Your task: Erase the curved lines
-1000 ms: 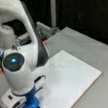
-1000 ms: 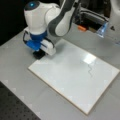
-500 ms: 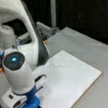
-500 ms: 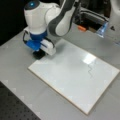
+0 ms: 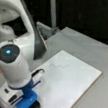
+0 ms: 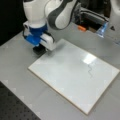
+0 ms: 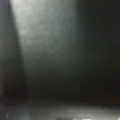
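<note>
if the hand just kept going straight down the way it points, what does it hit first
Probably the white board, near its corner: the hand points down there, far from the curve lines. It may already be touching; depth is unclear.

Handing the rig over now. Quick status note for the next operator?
Gripper: low at the white board's corner at a front view's left, a dark block under its blue mount; whether the jaws grip it does not show.
Curve lines: near the far end of the board, also seen in a front view. They look intact.
Done: no erasing visible.
Left: the whole squiggle.
Wrist view shows nothing usable.
</note>
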### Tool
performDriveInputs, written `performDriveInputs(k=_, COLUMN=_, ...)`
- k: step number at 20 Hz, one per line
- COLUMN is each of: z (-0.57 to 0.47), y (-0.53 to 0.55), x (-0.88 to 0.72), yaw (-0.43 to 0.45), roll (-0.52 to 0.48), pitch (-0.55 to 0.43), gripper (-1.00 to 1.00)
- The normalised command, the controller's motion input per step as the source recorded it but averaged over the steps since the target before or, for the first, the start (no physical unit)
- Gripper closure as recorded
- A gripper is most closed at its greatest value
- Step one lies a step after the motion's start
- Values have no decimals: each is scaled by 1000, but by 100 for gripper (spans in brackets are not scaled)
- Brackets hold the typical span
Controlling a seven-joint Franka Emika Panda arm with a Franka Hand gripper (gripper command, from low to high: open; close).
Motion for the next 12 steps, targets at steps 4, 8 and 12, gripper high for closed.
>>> performDriveInputs(k=4, z=96, y=311, x=-227, yaw=-239, roll=-24, pitch=-38, gripper=100)
performDriveInputs(k=8, z=94, y=457, x=-292, yaw=-257, roll=-83, pitch=-25, gripper=100)
performDriveInputs(k=12, z=14, y=532, x=-329, yaw=-210, roll=-133, pitch=-31, gripper=100)
